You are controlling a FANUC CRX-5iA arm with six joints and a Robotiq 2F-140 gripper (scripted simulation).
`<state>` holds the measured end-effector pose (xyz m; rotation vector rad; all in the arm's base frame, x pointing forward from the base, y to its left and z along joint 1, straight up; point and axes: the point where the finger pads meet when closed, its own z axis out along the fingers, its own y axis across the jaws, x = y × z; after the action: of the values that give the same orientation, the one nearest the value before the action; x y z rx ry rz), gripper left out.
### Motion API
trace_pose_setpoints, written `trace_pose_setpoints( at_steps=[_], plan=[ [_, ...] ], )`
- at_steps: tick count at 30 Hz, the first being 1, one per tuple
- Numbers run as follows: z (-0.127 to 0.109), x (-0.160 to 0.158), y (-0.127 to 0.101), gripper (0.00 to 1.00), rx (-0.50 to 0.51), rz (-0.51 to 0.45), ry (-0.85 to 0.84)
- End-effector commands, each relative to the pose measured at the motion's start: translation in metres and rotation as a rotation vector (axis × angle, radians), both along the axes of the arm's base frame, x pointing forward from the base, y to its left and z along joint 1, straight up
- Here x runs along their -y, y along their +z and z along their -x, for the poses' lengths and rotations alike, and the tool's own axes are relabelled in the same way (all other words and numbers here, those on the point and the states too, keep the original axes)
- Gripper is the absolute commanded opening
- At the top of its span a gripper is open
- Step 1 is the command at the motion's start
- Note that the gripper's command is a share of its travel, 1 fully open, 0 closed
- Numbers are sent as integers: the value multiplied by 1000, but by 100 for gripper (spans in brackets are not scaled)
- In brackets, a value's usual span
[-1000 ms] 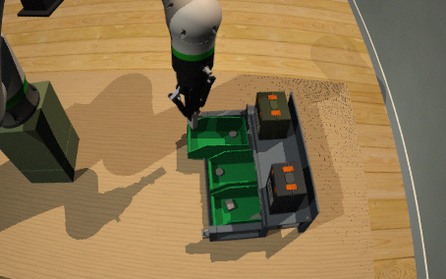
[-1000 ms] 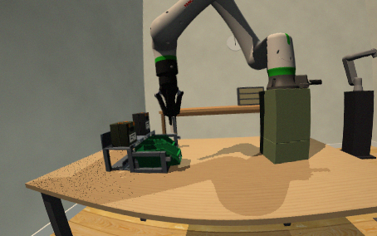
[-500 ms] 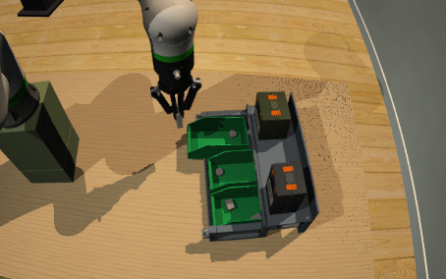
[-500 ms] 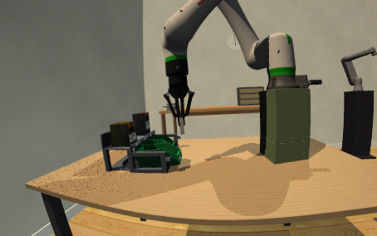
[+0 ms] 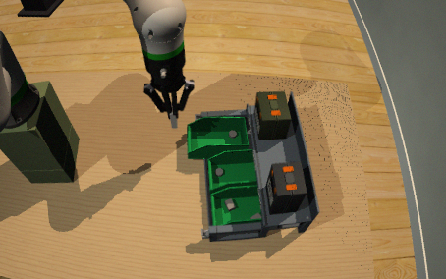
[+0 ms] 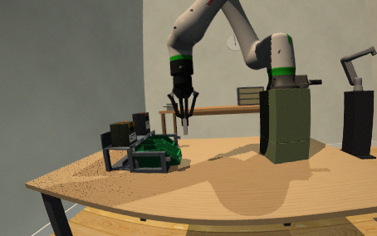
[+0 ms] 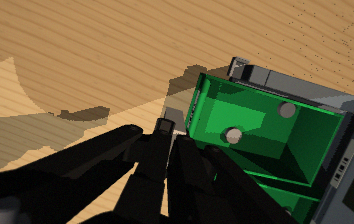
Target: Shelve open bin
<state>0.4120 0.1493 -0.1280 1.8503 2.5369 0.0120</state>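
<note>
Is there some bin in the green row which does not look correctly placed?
Yes. The end bin, nearest the fingers, looks odd: its open front sticks out past the fronts of the other two green bins, so it is probably not fully seated.

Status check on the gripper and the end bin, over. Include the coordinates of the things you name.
Gripper (image 5: 174,123) (image 6: 185,130) (image 7: 170,121) shut, nothing held, beside the rack. End bin (image 5: 219,142) (image 7: 228,117) in the row, parts inside, sticking out past its neighbours. Nothing seen between gripper and bin.

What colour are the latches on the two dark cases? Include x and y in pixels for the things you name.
Orange latches (image 5: 288,169), clearest in the top view.
</note>
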Motion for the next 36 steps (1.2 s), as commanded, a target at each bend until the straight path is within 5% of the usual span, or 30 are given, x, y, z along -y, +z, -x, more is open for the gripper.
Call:
trace_pose_setpoints(
  at_steps=[1,36],
  plan=[
    [0,0,0,0,1,1,-1],
    [0,0,-5,0,1,3,-1]
  ],
)
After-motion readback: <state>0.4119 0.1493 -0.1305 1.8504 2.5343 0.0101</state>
